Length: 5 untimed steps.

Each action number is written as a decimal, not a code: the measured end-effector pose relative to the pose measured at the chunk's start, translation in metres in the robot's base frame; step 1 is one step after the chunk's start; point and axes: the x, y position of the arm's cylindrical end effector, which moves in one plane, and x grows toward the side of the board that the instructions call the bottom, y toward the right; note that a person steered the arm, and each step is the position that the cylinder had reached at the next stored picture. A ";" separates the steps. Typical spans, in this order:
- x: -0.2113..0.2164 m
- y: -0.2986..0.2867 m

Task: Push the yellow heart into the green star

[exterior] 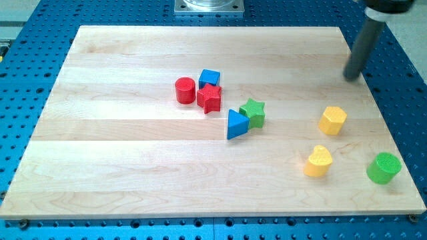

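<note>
The yellow heart (319, 161) lies at the view's lower right of the wooden board. The green star (253, 113) sits near the board's middle, touching the blue triangle (236, 125) on its left. My tip (351, 76) is at the view's upper right, well above the yellow heart and far to the right of the green star, touching no block.
A yellow hexagon (332, 121) lies between my tip and the yellow heart. A green cylinder (383, 168) sits at the heart's right. A red cylinder (185, 90), red star (209, 99) and blue cube (209, 79) cluster left of the green star. The board's right edge (393, 133) is near.
</note>
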 end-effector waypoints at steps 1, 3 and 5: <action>0.058 0.003; 0.094 -0.108; 0.110 -0.127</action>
